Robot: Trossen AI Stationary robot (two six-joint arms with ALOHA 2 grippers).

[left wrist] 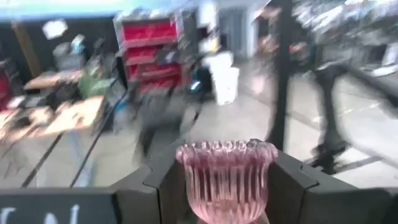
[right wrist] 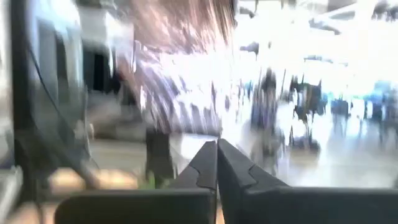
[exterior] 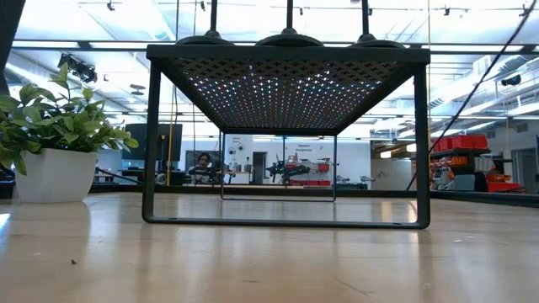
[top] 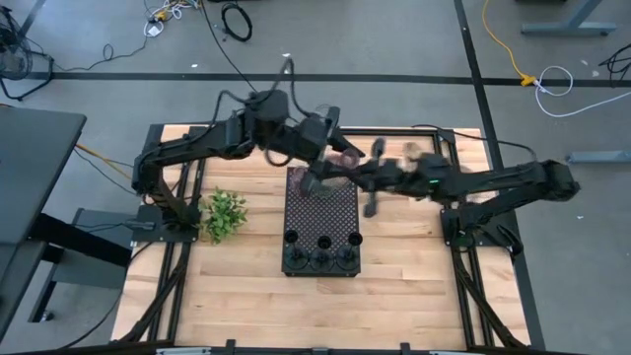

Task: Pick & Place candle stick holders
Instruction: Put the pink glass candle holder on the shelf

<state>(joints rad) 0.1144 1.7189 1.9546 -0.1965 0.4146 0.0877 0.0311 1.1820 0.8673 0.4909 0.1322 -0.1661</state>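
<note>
Pink ribbed glass cup (left wrist: 227,180) clamped between left gripper (top: 317,180) fingers, over tray's (top: 340,212) far end | right gripper (right wrist: 217,163) pinched empty, just right | step: carrying | next: open right gripper, take cup from left.

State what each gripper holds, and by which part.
The left gripper holds a pink glass cup, its fingers clamping the ribbed sides below the rim. The right gripper is shut on nothing.
</note>
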